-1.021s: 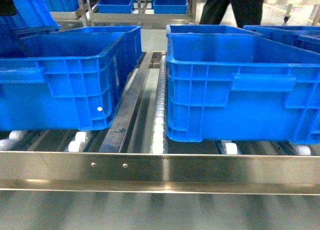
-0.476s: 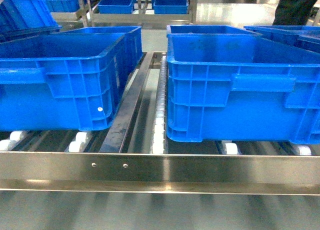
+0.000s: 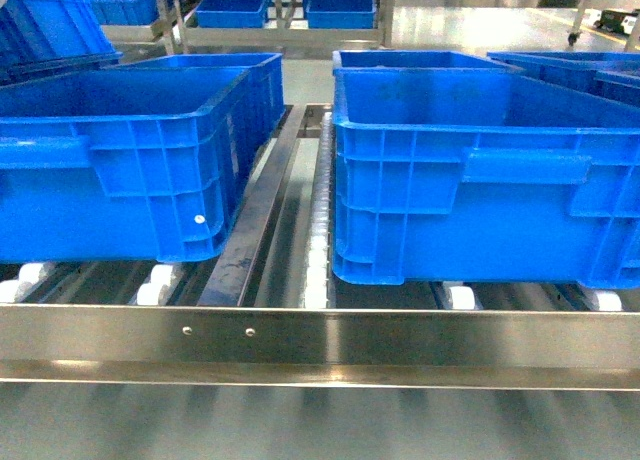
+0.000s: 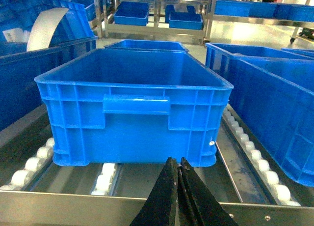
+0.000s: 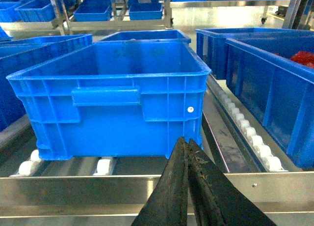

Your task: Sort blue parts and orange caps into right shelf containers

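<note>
- I face a roller shelf (image 3: 320, 335) with a steel front rail; two large blue crates sit on its white rollers, side by side with a gap between them.
- The right shelf containers are these crates: one on the left (image 3: 130, 160) and one on the right (image 3: 480, 170) in my head view, both open-topped, with ribbed walls and a handle bar.
- My left gripper (image 4: 177, 186) is held back from the shelf, pointing level towards the left crate, out of my head view; its two black fingers are pressed together and hold nothing.
- My right gripper (image 5: 188, 186) is likewise held back, pointing level towards the right crate, fingers together and empty.
- No blue parts and no orange caps show in any view. What I can see of the two crate interiors looks bare, though the floors are partly hidden.
- A further crate (image 5: 274, 88) at the far right of the right wrist view holds something red; I cannot tell what.
- I judge I am between deliveries: nothing is in hand, so the next move calls for finding a part or cap elsewhere and picking it up.
</note>
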You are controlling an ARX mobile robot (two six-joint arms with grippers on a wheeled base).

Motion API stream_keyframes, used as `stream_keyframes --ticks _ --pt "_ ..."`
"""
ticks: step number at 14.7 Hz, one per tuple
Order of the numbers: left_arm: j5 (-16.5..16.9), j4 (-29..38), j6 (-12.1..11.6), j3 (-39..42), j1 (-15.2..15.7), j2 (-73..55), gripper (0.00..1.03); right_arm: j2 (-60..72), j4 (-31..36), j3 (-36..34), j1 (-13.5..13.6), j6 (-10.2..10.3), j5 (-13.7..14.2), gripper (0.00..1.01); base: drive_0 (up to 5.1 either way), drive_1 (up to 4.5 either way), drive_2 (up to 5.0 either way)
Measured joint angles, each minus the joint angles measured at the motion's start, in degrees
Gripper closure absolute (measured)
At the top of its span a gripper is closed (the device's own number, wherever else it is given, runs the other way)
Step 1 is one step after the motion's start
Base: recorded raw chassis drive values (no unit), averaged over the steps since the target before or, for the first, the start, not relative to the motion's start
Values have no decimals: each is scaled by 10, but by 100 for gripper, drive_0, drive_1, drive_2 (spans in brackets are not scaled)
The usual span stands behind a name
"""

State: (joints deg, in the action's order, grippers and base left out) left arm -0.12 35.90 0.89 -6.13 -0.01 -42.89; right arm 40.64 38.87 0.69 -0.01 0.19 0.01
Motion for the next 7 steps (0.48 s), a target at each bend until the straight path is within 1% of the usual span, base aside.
stream_keyframes --ticks 3,5,6,7 --pt "0 -43 0 24 0 71 101 -92 -84 0 0 0 0 99 0 0 0" --pt "0 -75 0 35 0 114 101 -142 -125 0 0 0 0 99 0 0 0" --pt "0 -53 0 52 0 120 101 -165 -150 0 0 0 0 99 0 0 0" --pt "0 -78 0 52 0 140 101 -188 -171 0 0 0 0 99 0 0 0"
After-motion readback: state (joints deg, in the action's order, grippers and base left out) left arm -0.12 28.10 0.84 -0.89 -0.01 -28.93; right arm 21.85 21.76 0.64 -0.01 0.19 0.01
